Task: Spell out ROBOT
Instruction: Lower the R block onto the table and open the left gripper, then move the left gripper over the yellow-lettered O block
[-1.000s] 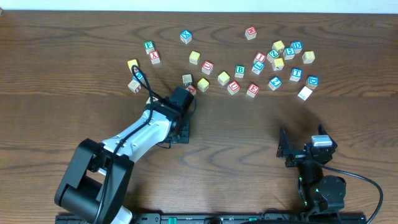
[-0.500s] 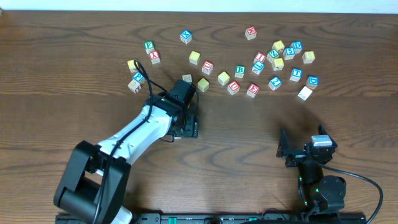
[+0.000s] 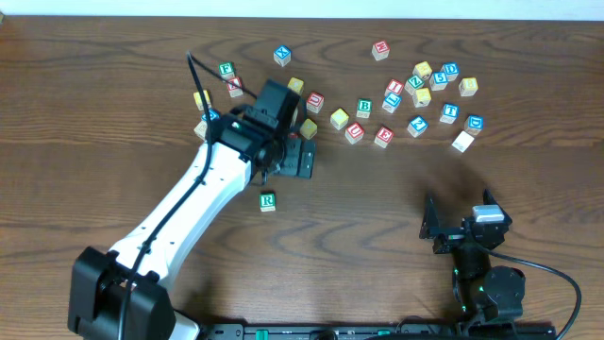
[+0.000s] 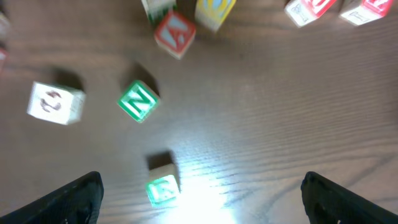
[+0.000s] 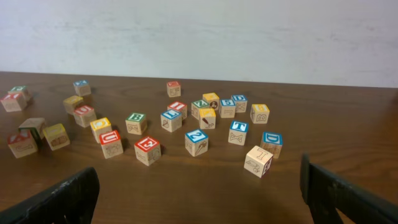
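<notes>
The green-framed R cube [image 3: 268, 200] lies alone on the dark wooden table [image 3: 377, 208], free of any gripper. In the left wrist view it is a blurred green cube [image 4: 163, 190] in a bright glare, low between the fingers. My left gripper [image 3: 297, 159] [image 4: 202, 202] hangs open above the table, a little behind and to the right of it. The green-framed B cube [image 3: 363, 108] [image 5: 135, 122] and the blue-framed T cube [image 3: 450, 112] [image 5: 237, 132] sit in the scattered row behind. Yellow-topped cubes [image 3: 340, 118] [image 3: 309, 128] lie near the left gripper. My right gripper [image 3: 460, 227] [image 5: 208, 205] rests open at the front right, holding nothing.
Several other letter cubes are strewn across the back of the table, densest at the back right [image 3: 422, 80]. A green N cube [image 4: 138, 101], a red-lettered cube [image 4: 175, 34] and a pale cube [image 4: 56, 102] lie just ahead of the left gripper. Red-lettered cubes [image 3: 354, 132] [image 3: 383, 137] sit mid-row.
The left gripper has opened and let go of the R cube, which stays on the table. The left arm has risen and swung back toward the cube row. The right arm has not moved.
</notes>
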Controlling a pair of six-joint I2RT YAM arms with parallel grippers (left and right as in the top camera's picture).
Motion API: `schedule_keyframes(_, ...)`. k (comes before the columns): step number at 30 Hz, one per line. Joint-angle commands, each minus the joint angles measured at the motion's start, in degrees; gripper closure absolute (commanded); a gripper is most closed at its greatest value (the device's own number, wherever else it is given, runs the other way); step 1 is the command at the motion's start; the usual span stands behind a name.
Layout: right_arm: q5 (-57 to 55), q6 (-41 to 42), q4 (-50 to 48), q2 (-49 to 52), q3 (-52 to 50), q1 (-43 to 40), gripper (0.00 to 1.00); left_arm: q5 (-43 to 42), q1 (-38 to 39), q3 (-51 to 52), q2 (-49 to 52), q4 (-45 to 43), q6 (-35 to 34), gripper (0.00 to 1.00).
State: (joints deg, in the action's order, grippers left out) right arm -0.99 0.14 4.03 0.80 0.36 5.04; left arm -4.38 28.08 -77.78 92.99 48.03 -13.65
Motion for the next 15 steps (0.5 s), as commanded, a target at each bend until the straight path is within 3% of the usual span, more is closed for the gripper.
schedule_keyframes(1, 0.31, -0.61, 0.26, -0.13, -0.07, -0.33, 0.01, 6.69, -0.17, -6.01, -0.02, 1.77, 4.90, 0.01)
schedule_keyframes(6, 0.31, -0.61, 0.26, -0.13, -0.07, -0.33, 0.01, 8.09, -2.12, -16.92, 6.29, 6.23, 8.59, 0.01)
schedule_keyframes(15, 0.31, -0.61, 0.26, -0.13, -0.07, -0.33, 0.01, 8.09, -4.35, -39.43, 26.18, 12.70, 12.46, 0.01)
